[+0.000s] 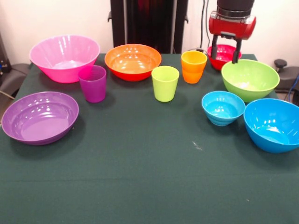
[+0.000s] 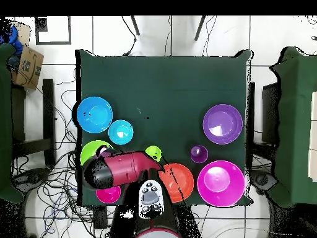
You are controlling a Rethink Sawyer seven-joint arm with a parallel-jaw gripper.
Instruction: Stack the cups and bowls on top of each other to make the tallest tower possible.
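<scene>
So, end effector [image 1: 225, 49] hanging over lime green bowl's edge, in front of small red bowl [image 1: 223, 56] at desk's back right in front view, fingers spread apart, nothing gripped. Nothing stacked yet, everything loose on green desk [image 1: 140, 158]. Back row: big pink bowl [image 1: 65, 58], orange bowl [image 1: 133, 61], orange cup [image 1: 194, 66]. Purple cup [image 1: 92, 83] just in front of pink bowl, lime green cup [image 1: 165, 83] mid-desk. Shallow purple bowl [image 1: 40, 117] far left. Lime green bowl [image 1: 250, 80], small light blue bowl [image 1: 223, 108], big blue bowl [image 1: 272, 124] clustered right.

Bright, even overhead light; glare spots on glossy bowls [image 1: 132, 61], soft shadows.
</scene>
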